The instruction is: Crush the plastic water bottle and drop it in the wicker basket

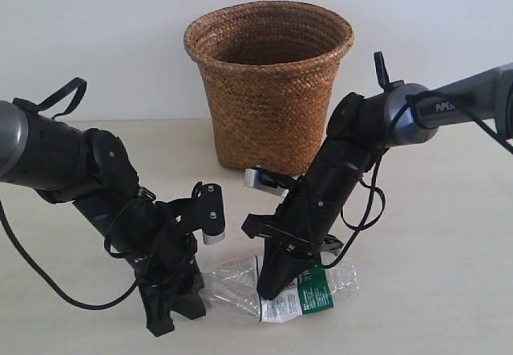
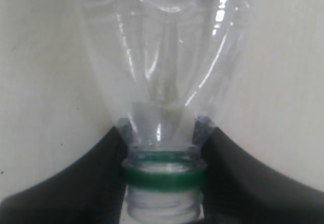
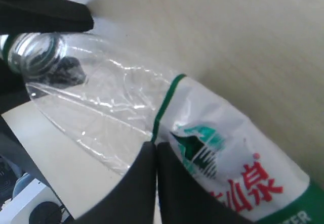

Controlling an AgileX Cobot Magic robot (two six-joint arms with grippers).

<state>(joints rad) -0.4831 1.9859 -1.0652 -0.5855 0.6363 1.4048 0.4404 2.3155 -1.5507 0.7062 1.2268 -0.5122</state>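
The plastic water bottle (image 1: 321,287) lies flattened on the table in front of the wicker basket (image 1: 268,82). In the left wrist view its neck with the green cap ring (image 2: 164,176) sits between the black fingers (image 2: 76,188) of my left gripper (image 2: 164,171), which is shut on it. In the exterior view that left gripper (image 1: 188,303) is low at the bottle's left end. My right gripper (image 1: 271,289) points down onto the bottle's middle, by the green-and-white label (image 3: 238,153). Its two fingertips (image 3: 147,155) are pressed together, with nothing visibly between them.
The basket stands upright at the back centre of the pale table (image 1: 449,275), open side up, a short way behind both grippers. A small silver part of my right gripper shows at the basket's base. Black cables hang from both arms.
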